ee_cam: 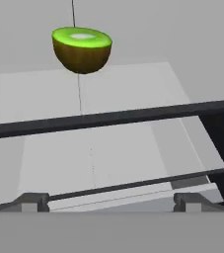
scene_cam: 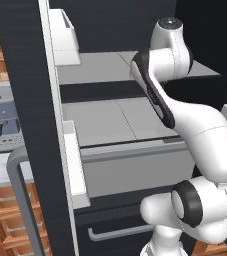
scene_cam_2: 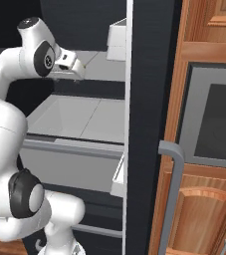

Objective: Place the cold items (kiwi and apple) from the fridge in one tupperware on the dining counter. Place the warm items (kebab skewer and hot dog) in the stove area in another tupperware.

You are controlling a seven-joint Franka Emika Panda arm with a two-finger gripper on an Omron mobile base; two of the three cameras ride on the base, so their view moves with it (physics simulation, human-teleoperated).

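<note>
**Gripper at fridge shelf, kiwi ahead**

Fridge door (scene_cam: 30, 125) swung open on the left in the left base view, coffee machine (scene_cam: 2, 122) on the counter beyond it. Arm reaches into the fridge over the grey shelf (ee_cam: 123, 99). Gripper (ee_cam: 111, 201) spread wide, nothing between the fingers (ee_cam: 34, 201). Kiwi (ee_cam: 82, 48), a half, cut face up, sits on the shelf towards the back, well apart from the fingertips.

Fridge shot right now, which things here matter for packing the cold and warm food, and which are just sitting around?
Part of the job:
- halved kiwi, cut face up on an upper fridge shelf
- gripper, open, short of the kiwi
- open fridge door

Just there:
- coffee machine on the counter to the left
- wall oven
- wooden cabinets
</note>
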